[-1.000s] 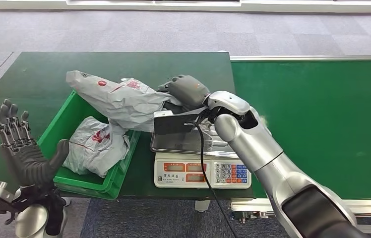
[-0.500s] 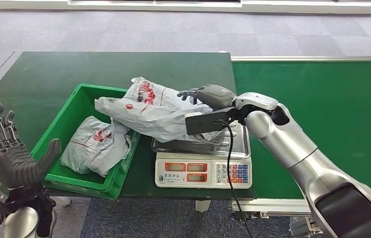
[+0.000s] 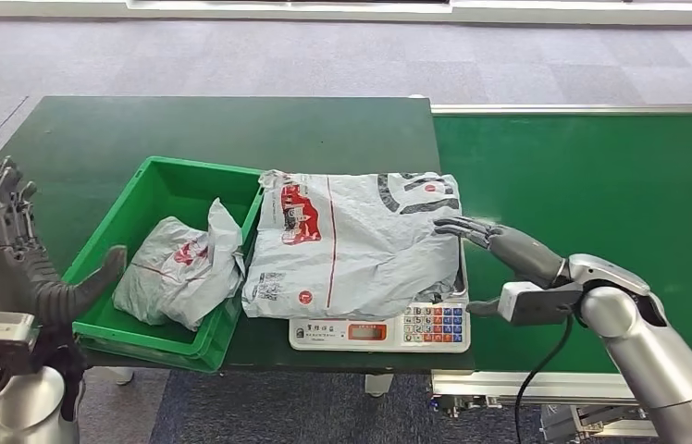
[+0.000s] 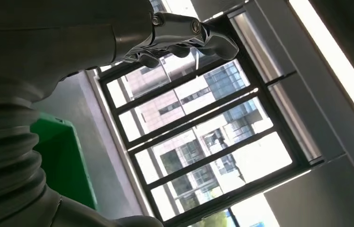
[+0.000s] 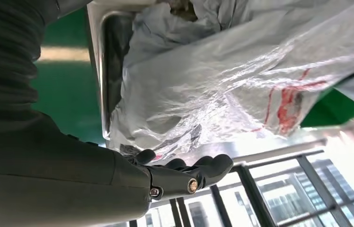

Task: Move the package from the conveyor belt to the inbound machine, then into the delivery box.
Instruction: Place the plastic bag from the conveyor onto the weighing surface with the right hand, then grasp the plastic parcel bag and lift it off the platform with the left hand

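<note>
Your package (image 3: 352, 242) lies flat across the scale (image 3: 378, 326), hiding most of the pan and spilling over the green bin's (image 3: 153, 190) rim. Right hand (image 3: 501, 245) sits just beside its edge, fingers spread, holding nothing. Left hand (image 3: 23, 259) is raised, open, beyond the bin.

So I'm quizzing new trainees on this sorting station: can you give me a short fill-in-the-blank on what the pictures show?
1. The large grey package lies spread over the ____, hiding its pan.
2. The smaller crumpled package lies inside the ____ bin.
3. The right hand rests at the large package's edge with its fingers ____.
4. The left hand is raised beside the bin, holding ____.

Missing words: scale; green; spread; nothing
</note>
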### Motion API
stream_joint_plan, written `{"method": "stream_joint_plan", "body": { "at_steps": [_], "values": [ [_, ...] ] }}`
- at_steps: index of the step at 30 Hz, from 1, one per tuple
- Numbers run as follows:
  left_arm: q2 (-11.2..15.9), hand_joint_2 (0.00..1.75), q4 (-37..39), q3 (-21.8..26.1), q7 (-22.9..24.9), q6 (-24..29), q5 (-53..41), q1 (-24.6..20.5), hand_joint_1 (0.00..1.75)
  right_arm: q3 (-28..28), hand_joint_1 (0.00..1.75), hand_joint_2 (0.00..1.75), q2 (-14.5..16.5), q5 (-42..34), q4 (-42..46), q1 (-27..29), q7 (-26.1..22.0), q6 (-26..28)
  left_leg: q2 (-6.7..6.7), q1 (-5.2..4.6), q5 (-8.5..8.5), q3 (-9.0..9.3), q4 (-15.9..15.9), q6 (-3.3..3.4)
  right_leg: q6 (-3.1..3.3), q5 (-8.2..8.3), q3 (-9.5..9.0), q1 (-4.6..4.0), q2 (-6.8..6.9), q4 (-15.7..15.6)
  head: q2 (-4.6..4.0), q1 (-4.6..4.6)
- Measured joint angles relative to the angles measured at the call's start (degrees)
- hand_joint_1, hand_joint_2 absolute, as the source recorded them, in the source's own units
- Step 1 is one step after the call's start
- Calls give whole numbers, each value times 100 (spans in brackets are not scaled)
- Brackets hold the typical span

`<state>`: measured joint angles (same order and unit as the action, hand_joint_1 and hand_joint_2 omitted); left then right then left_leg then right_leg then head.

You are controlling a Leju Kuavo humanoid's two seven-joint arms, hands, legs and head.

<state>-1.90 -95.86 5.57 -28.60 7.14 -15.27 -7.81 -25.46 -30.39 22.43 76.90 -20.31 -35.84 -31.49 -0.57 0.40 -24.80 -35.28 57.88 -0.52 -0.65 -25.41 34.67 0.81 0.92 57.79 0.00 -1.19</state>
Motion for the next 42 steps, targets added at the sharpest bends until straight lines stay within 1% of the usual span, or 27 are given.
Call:
{"method": "stream_joint_plan", "body": {
  "at_steps": [2, 5, 6, 9, 12, 14, 15, 17, 19, 22, 25, 27, 28, 29, 31, 32, 33, 35, 36, 38, 39, 40, 42],
  "values": [
    [23, 175, 157, -166, 183, -40, -256, -176, 0, 418, 0, 175, 177, -35, 20, 208, -156, -45, 18, 0, 0, 4, -1, -1, 2, 4, 3, 0, -15, 0, 0, 0],
    [41, 175, 344, -423, 413, -56, -582, -365, 0, 876, 0, 175, 488, -307, 22, 380, -197, -62, 32, 0, 3, 10, 0, -3, 3, 9, 7, 0, -28, 0, 0, -1],
    [44, 175, 427, -521, 522, -72, -762, -441, 0, 1041, 0, 175, 633, -529, 22, 427, -166, -44, 32, 0, 5, 11, 0, -4, 3, 9, 7, 0, -29, 0, 0, -1],
    [52, 175, 826, -944, 875, -139, -1358, -753, 0, 1628, 0, 175, 1194, -1204, 26, 552, -3, 58, 27, 0, 11, 11, 1, -3, 4, 10, 4, -1, -22, 0, 0, -1],
    [28, 175, 1307, -1395, 1234, -336, -1782, -1113, 0, 2056, 0, 175, 1681, -1527, 71, 698, 36, 179, 27, 1, 13, 12, 1, -4, 5, 10, 4, -1, -22, 0, 0, -2],
    [-19, 175, 1741, -1683, 1529, -543, -2080, -1425, 0, 2290, 0, 175, 1992, -1720, 170, 827, -67, 288, 27, 0, 14, 11, 1, -3, 4, 11, 5, 0, -23, 0, 0, -2],
    [-57, 175, 1998, -1831, 1669, -649, -2236, -1594, 0, 2399, 0, 175, 2153, -1781, 252, 891, -154, 434, 27, 0, 14, 10, 1, -3, 4, 11, 5, 1, -22, 0, 0, -1],
    [-159, 175, 2550, -2107, 1866, -807, -2512, -1937, 0, 2599, 0, 175, 2459, -1788, 482, 994, -290, 927, 27, 0, 14, 9, 1, -3, 4, 11, 5, 3, -22, 1, 0, 0],
    [-254, 175, 3088, -2331, 1950, -868, -2690, -2222, 0, 2755, 0, 175, 2714, -1744, 745, 1063, -315, 1381, 34, 0, 13, 9, 1, -3, 4, 13, 6, 4, -32, 1, 0, 1],
    [-349, 175, 3632, -2517, 1961, -867, -2751, -2472, 0, 2887, 0, 175, 2935, -1727, 1022, 1145, -292, 1550, 51, 0, 11, 10, 1, -3, 2, 17, 12, 5, -52, 1, 0, 1],
    [-387, 175, 3910, -2595, 1962, -864, -2763, -2597, 0, 2964, 0, 175, 3052, -1729, 1146, 1191, -291, 1577, 54, -1, 10, 10, 1, -3, 2, 17, 15, 5, -57, 1, 0, 1],
    [-425, 175, 4098, -2641, 1978, -979, -2782, -2699, 0, 3029, 0, 175, 3145, -1798, 1236, 1207, -309, 1763, 51, -1, 11, 9, 1, -3, 2, 17, 16, 5, -55, 1, -1, -1],
    [-456, 175, 4257, -2680, 1987, -1121, -2800, -2791, 0, 3080, 0, 175, 3214, -1858, 1305, 1211, -323, 1983, 48, -1, 12, 8, 2, -2, 2, 17, 16, 5, -50, 1, -1, -1],
    [-506, 175, 4470, -2730, 1979, -1315, -2822, -2912, 0, 3127, 0, 175, 3300, -1925, 1404, 1214, -331, 2323, 46, -1, 12, 7, 2, -2, 2, 17, 15, 5, -46, 1, -1, -1],
    [-653, 175, 4977, -2844, 1880, -1697, -2848, -3171, 0, 3183, 0, 175, 3437, -1992, 1626, 1215, -296, 3022, 43, -1, 13, 6, 2, -1, 1, 18, 13, 6, -42, 1, 0, 0],
    [-744, 175, 5210, -2896, 1801, -1842, -2850, -3287, 0, 3185, 0, 175, 3478, -2001, 1732, 1217, -259, 3285, 44, -1, 14, 6, 2, -1, 0, 19, 12, 7, -44, 1, 0, 1],
    [-851, 175, 5433, -2953, 1726, -1962, -2854, -3391, 0, 3184, 0, 175, 3505, -2002, 1824, 1221, -219, 3442, 46, -1, 14, 7, 2, -1, -1, 21, 13, 9, -46, 1, 0, 1],
    [-1075, 175, 5818, -3088, 1645, -2155, -2905, -3576, 0, 3160, 0, 175, 3535, -1995, 1960, 1230, -154, 3589, 47, -2, 13, 7, 2, 1, -5, 24, 13, 15, -49, 1, 0, 1],
    [-1193, 175, 5993, -3180, 1652, -2235, -2954, -3653, 4, 3133, 0, 175, 3543, -1991, 2005, 1235, -134, 3627, 46, -4, 13, 7, 3, 1, -6, 24, 13, 18, -49, 1, 0, 1],
    [-1397, 175, 6257, -3390, 1836, -2338, -3073, -3754, 90, 3065, 0, 175, 3547, -1975, 2056, 1244, -118, 3667, 45, -8, 11, 6, 3, 4, -7, 23, 12, 21, -48, 1, 0, 1],
    [-1489, 175, 6364, -3504, 2029, -2367, -3121, -3786, 134, 3029, 0, 175, 3550, -1959, 2080, 1254, -115, 3675, 44, -8, 10, 6, 3, 5, -7, 23, 12, 22, -48, 1, 0, 1],
    [-1561, 175, 6456, -3618, 2265, -2387, -3154, -3812, 173, 2993, 0, 175, 3558, -1932, 2108, 1268, -109, 3678, 44, -9, 9, 6, 3, 7, -7, 23, 12, 22, -48, 1, 0, 1],
    [-1668, 175, 6611, -3864, 2723, -2404, -3162, -3856, 175, 2917, 0, 175, 3595, -1859, 2154, 1296, -79, 3663, 45, -10, 8, 6, 2, 8, -7, 23, 12, 21, -48, 1, 0, 1]
  ]
}}
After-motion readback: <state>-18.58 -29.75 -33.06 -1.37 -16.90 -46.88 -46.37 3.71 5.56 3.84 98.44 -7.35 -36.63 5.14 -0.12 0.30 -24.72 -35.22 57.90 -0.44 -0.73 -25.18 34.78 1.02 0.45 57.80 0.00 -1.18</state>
